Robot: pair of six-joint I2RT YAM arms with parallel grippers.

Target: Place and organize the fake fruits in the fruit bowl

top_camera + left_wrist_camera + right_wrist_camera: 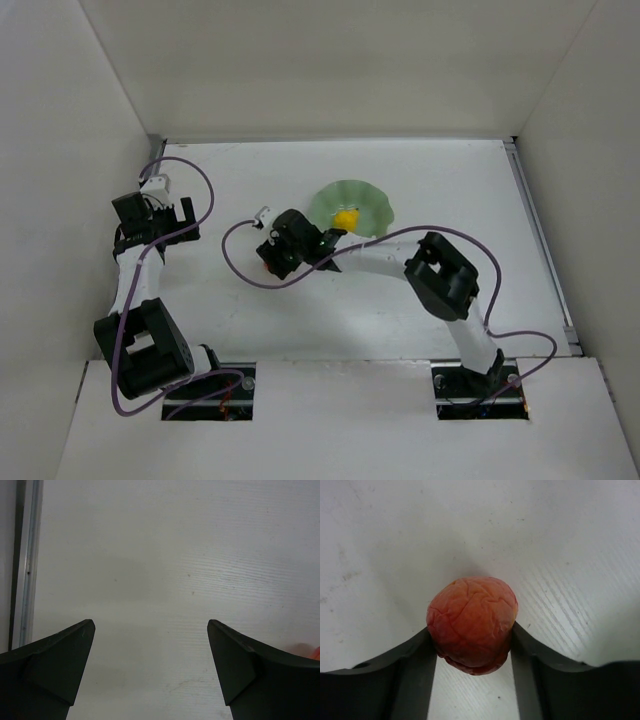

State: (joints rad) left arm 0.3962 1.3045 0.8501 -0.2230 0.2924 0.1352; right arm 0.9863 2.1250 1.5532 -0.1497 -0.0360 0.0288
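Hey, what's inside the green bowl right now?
Only the yellow pear shows inside the fruit bowl. The right arm crosses its near rim, hiding that edge.

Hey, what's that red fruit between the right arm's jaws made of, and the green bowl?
Red fruit: probably soft foam or rubbery plastic; its matte skin is wrinkled and creased. Green bowl: likely moulded plastic, smooth and evenly pale with a wavy rim, though it shows too small to be sure.
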